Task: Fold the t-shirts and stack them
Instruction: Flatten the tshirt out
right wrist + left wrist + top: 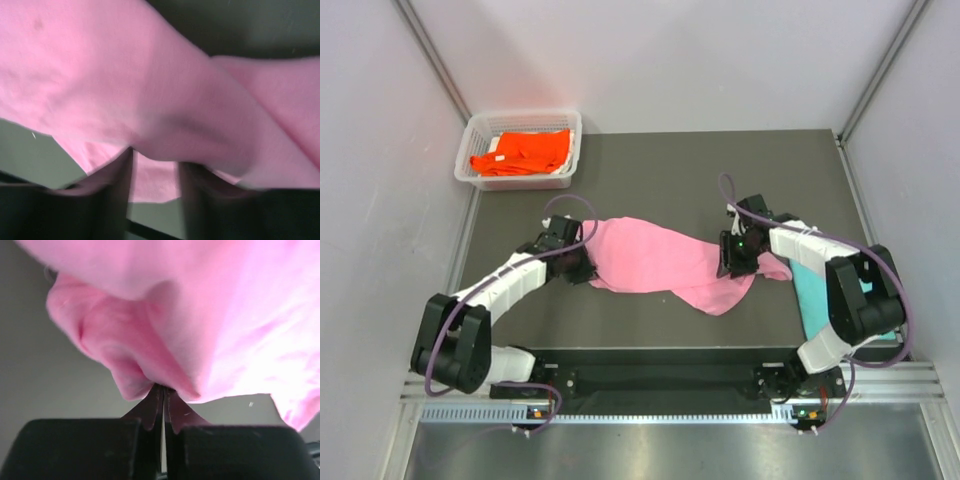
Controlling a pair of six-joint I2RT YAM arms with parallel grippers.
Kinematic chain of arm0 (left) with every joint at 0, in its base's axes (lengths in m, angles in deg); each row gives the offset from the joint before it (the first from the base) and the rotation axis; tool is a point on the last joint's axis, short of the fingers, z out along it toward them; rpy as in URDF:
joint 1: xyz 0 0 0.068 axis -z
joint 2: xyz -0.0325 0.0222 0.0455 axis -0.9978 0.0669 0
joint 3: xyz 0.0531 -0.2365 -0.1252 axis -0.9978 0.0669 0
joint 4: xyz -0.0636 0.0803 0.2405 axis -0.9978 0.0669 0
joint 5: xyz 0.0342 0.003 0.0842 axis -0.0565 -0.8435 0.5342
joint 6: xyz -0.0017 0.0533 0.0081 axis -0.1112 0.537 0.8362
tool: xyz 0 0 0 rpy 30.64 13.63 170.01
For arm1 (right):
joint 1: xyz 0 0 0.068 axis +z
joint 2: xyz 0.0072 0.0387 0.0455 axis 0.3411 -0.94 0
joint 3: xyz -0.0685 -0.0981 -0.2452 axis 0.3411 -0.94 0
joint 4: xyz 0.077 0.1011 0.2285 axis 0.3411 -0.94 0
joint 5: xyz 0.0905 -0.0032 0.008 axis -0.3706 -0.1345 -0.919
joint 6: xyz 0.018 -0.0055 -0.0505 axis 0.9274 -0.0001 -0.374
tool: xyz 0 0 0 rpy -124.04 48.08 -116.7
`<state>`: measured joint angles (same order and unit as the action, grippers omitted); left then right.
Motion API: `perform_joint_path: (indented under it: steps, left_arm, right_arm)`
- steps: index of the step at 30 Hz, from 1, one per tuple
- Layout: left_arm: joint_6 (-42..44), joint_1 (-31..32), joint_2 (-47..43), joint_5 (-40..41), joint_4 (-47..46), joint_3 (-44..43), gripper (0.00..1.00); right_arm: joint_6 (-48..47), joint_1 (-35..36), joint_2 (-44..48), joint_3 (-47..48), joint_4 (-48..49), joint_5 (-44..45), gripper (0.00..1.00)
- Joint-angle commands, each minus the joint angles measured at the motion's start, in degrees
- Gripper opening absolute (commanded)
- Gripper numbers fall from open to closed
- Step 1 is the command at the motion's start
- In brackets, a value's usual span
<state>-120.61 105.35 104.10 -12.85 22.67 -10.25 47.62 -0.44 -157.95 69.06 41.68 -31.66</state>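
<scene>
Left pincer (163,392) clenched on 1 end of the pink shirt (655,262), which lies twisted across the tabletop (660,170); right pincer (155,160) straddles the other end, grip unclear; likely the spreading step, next needing a firm 2-sided pull flat.

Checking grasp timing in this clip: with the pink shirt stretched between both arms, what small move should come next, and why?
Probably the right gripper should close. The left gripper is pinched shut on a fold of the pink t-shirt, while the right's jaws stand apart with cloth bunched between them, so that end looks unsecured for any lift or spread.
</scene>
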Motion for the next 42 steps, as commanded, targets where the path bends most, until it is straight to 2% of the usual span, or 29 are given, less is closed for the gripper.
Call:
perform_joint_path:
  steps: [1, 4, 6, 12, 15, 18, 22, 25, 28, 32, 33, 35, 36, 38, 39, 40, 41, 42]
  left_arm:
    - [3.0, -0.3, 0.9, -3.2, 1.2, -6.0, 0.00]
    - [4.9, -0.3, -1.0, -3.1, 4.3, -8.5, 0.00]
    - [7.0, -0.3, -3.6, -2.0, 6.4, -10.4, 0.00]
    - [15.3, -0.3, -11.4, -4.3, 14.2, -19.0, 0.00]
    - [19.6, -0.3, -15.9, -7.4, 18.3, -24.1, 0.00]
    - [21.9, -0.3, -22.0, -6.8, 21.8, -27.3, 0.00]
    - [22.4, -0.3, -33.1, -9.6, 21.8, -30.3, 0.00]
    - [22.0, -0.3, -38.0, -12.7, 21.6, -34.2, 0.00]
    - [21.6, -0.3, -38.9, -12.9, 21.8, -39.4, 0.00]
    - [20.2, -0.3, -35.0, -13.8, 18.3, -44.2, 0.00]
    - [19.0, -0.3, -33.9, -13.7, 17.4, -45.2, 0.00]
    - [17.3, -0.3, -29.5, -9.3, 17.2, -46.0, 0.00]
    - [15.1, -0.3, -27.6, -6.0, 18.6, -47.2, 0.00]
    - [12.7, -0.3, -20.3, 2.2, 25.5, -49.2, 0.00]
    - [12.9, -0.3, -17.5, 3.3, 27.0, -50.5, 0.00]
    - [13.6, -0.4, -11.9, 4.0, 28.1, -50.8, 0.00]
    - [14.2, -0.5, -8.8, 5.9, 29.4, -51.5, 0.00]
    - [14.7, -0.7, -5.6, 7.5, 31.3, -52.5, 0.00]
  right_arm:
    - [0.3, 0.4, -3.1, 5.1, 2.7, 2.1, 0.30]
    - [-0.2, 1.1, -1.8, 6.2, 1.2, 3.5, 0.07]
    - [-0.7, 1.7, -0.2, 6.9, -0.9, 4.4, 0.00]
    - [-0.9, 4.2, 11.5, 10.1, -9.6, 6.4, 0.00]
    - [0.0, 5.4, 21.6, 13.2, -15.4, 7.9, 0.00]
    - [1.9, 6.2, 30.0, 16.9, -20.0, 9.1, 0.00]
    - [6.4, 6.4, 39.5, 21.0, -24.6, 11.3, 0.00]
    - [8.9, 6.5, 44.8, 24.4, -26.5, 12.5, 0.00]
    - [9.7, 6.6, 47.2, 29.0, -27.5, 15.3, 0.00]
    - [9.2, 6.5, 42.8, 36.6, -25.9, 17.3, 0.00]
    - [9.1, 6.5, 38.9, 37.7, -25.2, 17.3, 0.00]
    - [9.5, 6.4, 33.6, 42.3, -24.9, 18.1, 0.00]
    - [9.4, 6.1, 27.0, 44.1, -25.2, 18.2, 0.00]
    - [8.6, 3.3, 19.9, 48.4, -26.3, 15.1, 0.00]
    - [8.3, 2.0, 13.0, 49.8, -26.3, 12.2, 0.00]
    - [7.7, 0.5, 9.8, 50.7, -25.0, 9.0, 0.00]
    - [7.3, -0.3, 6.5, 53.5, -25.0, 8.1, 0.00]
    - [6.6, -0.9, -0.6, 55.2, -25.3, 7.4, 0.00]
